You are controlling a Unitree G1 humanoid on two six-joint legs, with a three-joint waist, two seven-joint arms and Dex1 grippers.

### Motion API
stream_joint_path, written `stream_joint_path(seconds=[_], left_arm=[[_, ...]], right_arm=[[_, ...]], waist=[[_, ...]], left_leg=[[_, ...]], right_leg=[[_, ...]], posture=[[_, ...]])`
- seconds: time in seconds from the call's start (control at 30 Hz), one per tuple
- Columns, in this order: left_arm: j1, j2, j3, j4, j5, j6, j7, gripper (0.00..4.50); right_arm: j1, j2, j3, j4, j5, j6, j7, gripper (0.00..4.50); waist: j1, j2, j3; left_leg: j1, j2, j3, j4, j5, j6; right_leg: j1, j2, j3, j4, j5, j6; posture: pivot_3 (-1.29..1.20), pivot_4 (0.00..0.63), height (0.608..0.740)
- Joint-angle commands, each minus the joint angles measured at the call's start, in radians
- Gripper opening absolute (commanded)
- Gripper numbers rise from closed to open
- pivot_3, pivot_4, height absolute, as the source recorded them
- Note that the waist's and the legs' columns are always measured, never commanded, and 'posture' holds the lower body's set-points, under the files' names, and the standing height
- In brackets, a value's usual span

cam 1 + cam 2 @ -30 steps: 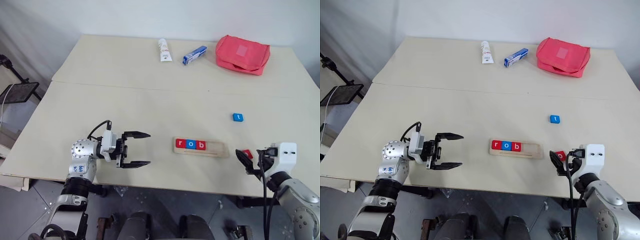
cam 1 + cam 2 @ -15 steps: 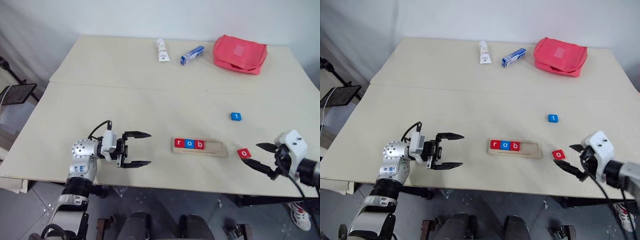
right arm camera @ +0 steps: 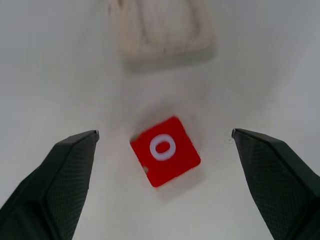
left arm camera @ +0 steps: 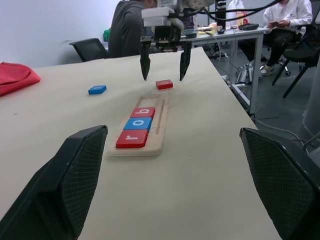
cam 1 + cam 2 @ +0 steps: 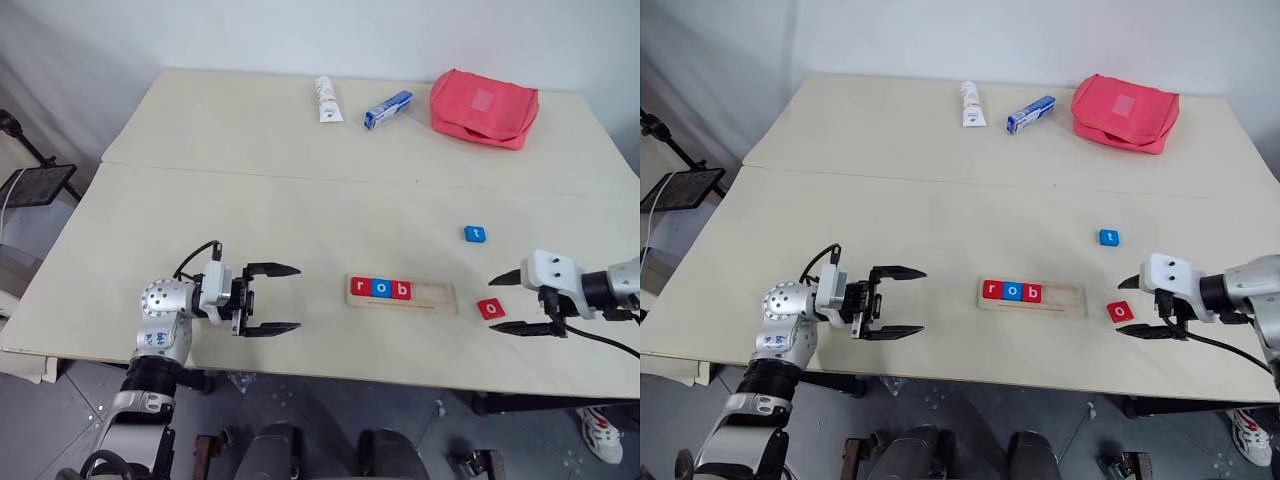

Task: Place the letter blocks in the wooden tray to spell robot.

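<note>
The red "o" block (image 5: 490, 308) lies skewed on the tabletop (image 5: 300, 210) just beside the wooden tray (image 5: 402, 293), between the right pincer's (image 5: 521, 303) wide jaws; closing now would probably pinch its corners and spin it; the left pincer (image 5: 284, 298) hangs wide.

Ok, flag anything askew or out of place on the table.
The red o block lies rotated on the table just past the wooden tray, between the open right end effector's fingers. The blue t block sits apart, farther back. Nothing spilled or damaged.
</note>
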Motion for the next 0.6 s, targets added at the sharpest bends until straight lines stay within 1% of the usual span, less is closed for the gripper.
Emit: stream_joint_path(seconds=[0.03, 0.13, 0.17, 0.23, 0.3, 0.37, 0.53, 0.6], left_arm=[[0.016, 0.014, 0.013, -0.053, -0.016, 0.005, 0.012, 4.5], [0.025, 0.018, 0.013, -0.064, -0.017, 0.007, 0.02, 4.5], [0.027, 0.019, 0.014, -0.067, -0.016, 0.007, 0.022, 4.5], [0.03, 0.02, 0.014, -0.071, -0.017, 0.007, 0.025, 4.5], [0.035, 0.02, 0.013, -0.076, -0.016, 0.007, 0.027, 4.5], [0.032, 0.017, 0.009, -0.075, -0.014, 0.008, 0.03, 4.5], [0.013, 0.01, 0.004, -0.057, -0.012, 0.006, 0.024, 4.5], [0.003, 0.006, 0.0, -0.043, -0.011, 0.001, 0.016, 4.5]], right_arm=[[-0.034, 0.011, 0.026, 0.078, -0.044, -0.083, 0.036, 4.47], [-0.056, 0.028, 0.043, 0.128, -0.066, -0.122, 0.043, 4.47], [-0.063, 0.032, 0.047, 0.141, -0.073, -0.133, 0.043, 4.3], [-0.074, 0.035, 0.051, 0.159, -0.08, -0.149, 0.046, 3.87], [-0.08, 0.035, 0.053, 0.173, -0.084, -0.152, 0.045, 3.31], [-0.084, 0.034, 0.047, 0.175, -0.088, -0.138, 0.028, 3.05], [-0.053, 0.026, 0.002, 0.081, -0.029, -0.036, 0.019, 1.51], [-0.021, 0.025, -0.026, 0.018, 0.001, 0.018, 0.01, 1.44]], waist=[[0.001, 0.0, 0.0], [0.001, 0.0, 0.0], [0.001, 0.0, 0.0], [0.001, 0.0, 0.0], [0.0, -0.001, 0.0], [0.0, -0.001, 0.0], [0.0, -0.001, 0.0], [0.001, -0.001, 0.0]], left_leg=[[0.0, 0.0, 0.0, 0.0, 0.0, 0.0], [0.0, 0.0, 0.0, 0.0, 0.0, 0.0], [0.0, 0.0, 0.0, 0.001, 0.0, 0.0], [0.0, 0.0, -0.001, 0.001, 0.0, 0.0], [0.001, 0.0, -0.001, 0.001, 0.0, 0.0], [0.001, 0.0, -0.001, 0.002, 0.0, 0.0], [0.001, 0.0, -0.001, 0.002, 0.0, 0.0], [0.001, 0.0, -0.001, 0.002, 0.0, 0.0]], right_leg=[[0.0, 0.0, 0.0, 0.0, 0.0, 0.0], [0.001, -0.001, -0.002, 0.0, 0.0, 0.0], [0.001, -0.001, -0.002, 0.0, 0.0, 0.0], [0.002, -0.001, -0.003, 0.0, 0.0, 0.0], [0.003, -0.001, -0.003, 0.0, 0.0, 0.0], [0.004, -0.001, -0.003, 0.0, 0.0, 0.0], [0.004, -0.001, -0.003, 0.0, 0.0, 0.0], [0.004, -0.001, -0.004, 0.0, 0.0, 0.0]], posture=[[0.0, 0.15, 0.74], [0.0, 0.15, 0.74], [0.0, 0.15, 0.74], [0.0, 0.15, 0.74], [0.0, 0.15, 0.74], [0.0, 0.15, 0.74], [0.0, 0.15, 0.74], [0.0, 0.15, 0.74]])
